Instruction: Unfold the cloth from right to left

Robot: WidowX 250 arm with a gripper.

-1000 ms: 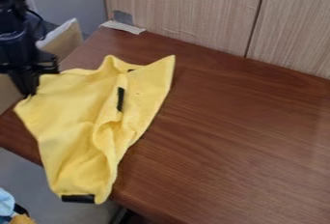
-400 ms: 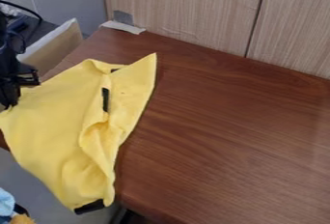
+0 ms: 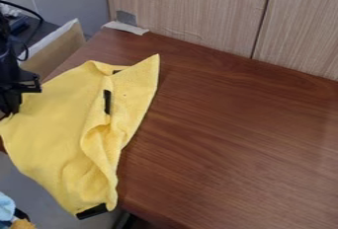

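1 brown wood-grain table (image 3: 231, 139) spreads across the view, with 2 pale wood-grain panels (image 3: 188, 13) behind it, parted by 1 dark seam.

On the table's left part lies 1 yellow cloth (image 3: 56, 124), partly folded and creased. 1 pointed corner aims up and to the right, over the tabletop; the lower end reaches past the table's near edge. 3 dark patches show on the cloth: 1 small patch (image 3: 116, 71) by the top edge, 1 upright strip (image 3: 107, 101) below it, and 1 broader patch (image 3: 91, 211) at the bottom end. A raised fold runs down the right half, between the strip and the bottom end.

1 black gripper (image 3: 8, 110) is at the left border of the view, touching the cloth's upper left edge. Its jaws are closed on that edge, pinching the fabric. The black arm rises above it along the same border.

Farther out, 1 tan board (image 3: 61, 50) with a pale rim stands beside the table's left side. At the table's back left corner are 2 pieces of tape: 1 grey piece (image 3: 125, 18) on the panel and 1 whitish strip (image 3: 127, 27) along the corner. 1 dark round hole marks the grey surface (image 3: 86, 3) at the upper left. In the lower left corner sit 1 light blue item (image 3: 5, 207) and 1 orange-tan item (image 3: 23, 224), near each other.
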